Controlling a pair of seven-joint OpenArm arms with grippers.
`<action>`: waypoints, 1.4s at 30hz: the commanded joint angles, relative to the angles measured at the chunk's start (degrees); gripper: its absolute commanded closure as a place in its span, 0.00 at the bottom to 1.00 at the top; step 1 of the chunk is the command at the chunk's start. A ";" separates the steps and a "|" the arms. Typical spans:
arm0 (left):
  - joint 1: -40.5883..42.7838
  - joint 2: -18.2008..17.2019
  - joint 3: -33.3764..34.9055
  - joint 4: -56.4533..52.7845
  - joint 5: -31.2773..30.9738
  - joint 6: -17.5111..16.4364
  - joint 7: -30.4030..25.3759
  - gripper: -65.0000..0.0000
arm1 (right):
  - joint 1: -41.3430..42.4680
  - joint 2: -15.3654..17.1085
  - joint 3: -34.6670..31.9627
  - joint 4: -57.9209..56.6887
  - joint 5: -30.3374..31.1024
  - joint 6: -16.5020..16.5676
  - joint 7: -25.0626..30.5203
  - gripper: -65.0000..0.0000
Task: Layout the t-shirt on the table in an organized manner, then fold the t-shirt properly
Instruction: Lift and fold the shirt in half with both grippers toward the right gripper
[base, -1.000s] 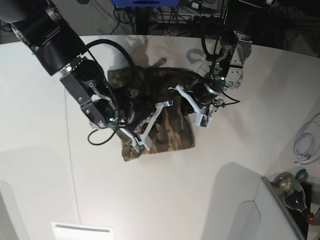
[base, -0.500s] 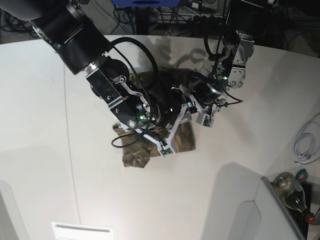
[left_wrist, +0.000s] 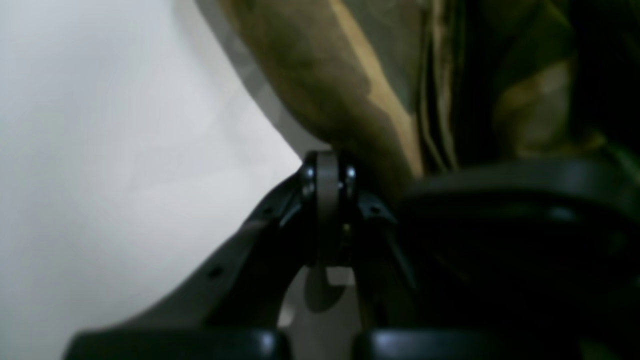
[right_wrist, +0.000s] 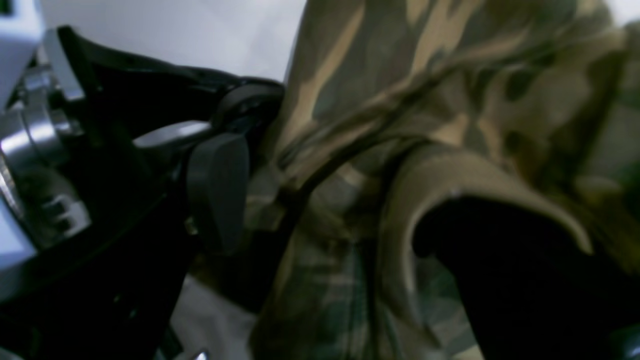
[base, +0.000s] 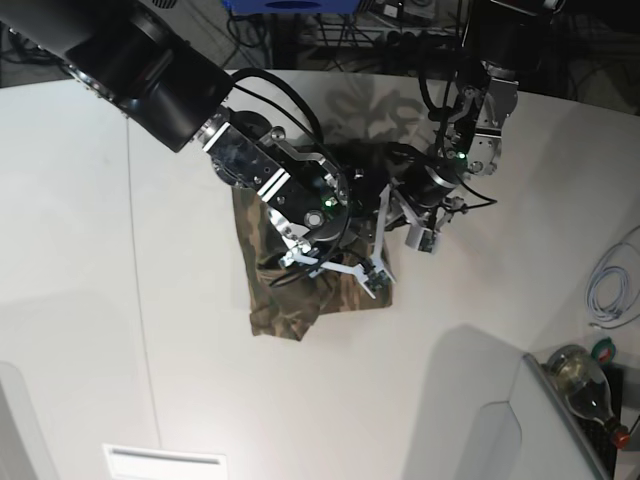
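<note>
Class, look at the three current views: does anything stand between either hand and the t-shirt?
Nothing visible does. Both hands are already at the t-shirt: the right hand sits over its right side, and the left hand is at its right edge. Both wrist views show cloth right against the fingers. Only bare table surrounds it.

A glass bottle (base: 583, 381) lay at the lower right corner, a coiled white cable (base: 612, 283) sat above it, near the right edge.

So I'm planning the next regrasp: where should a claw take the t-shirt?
Probably the free bottom-left corner of the t-shirt, coming from the bare table on its left; that edge lies flat and clear of both arms, unlike the bunched middle.
</note>
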 joint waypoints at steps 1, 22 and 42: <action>-0.05 -0.75 -0.05 0.89 -0.08 -0.39 -0.05 1.00 | 1.18 -1.55 -0.02 2.04 -0.12 0.80 1.51 0.33; 16.74 -10.16 -36.97 9.59 -0.17 -6.90 -0.05 1.00 | -2.77 1.88 -3.54 30.43 -1.44 0.62 -11.50 0.39; 19.11 -9.10 -49.72 9.68 -0.08 -12.35 -0.05 1.00 | 2.42 3.90 13.96 4.06 -1.17 -0.52 1.77 1.00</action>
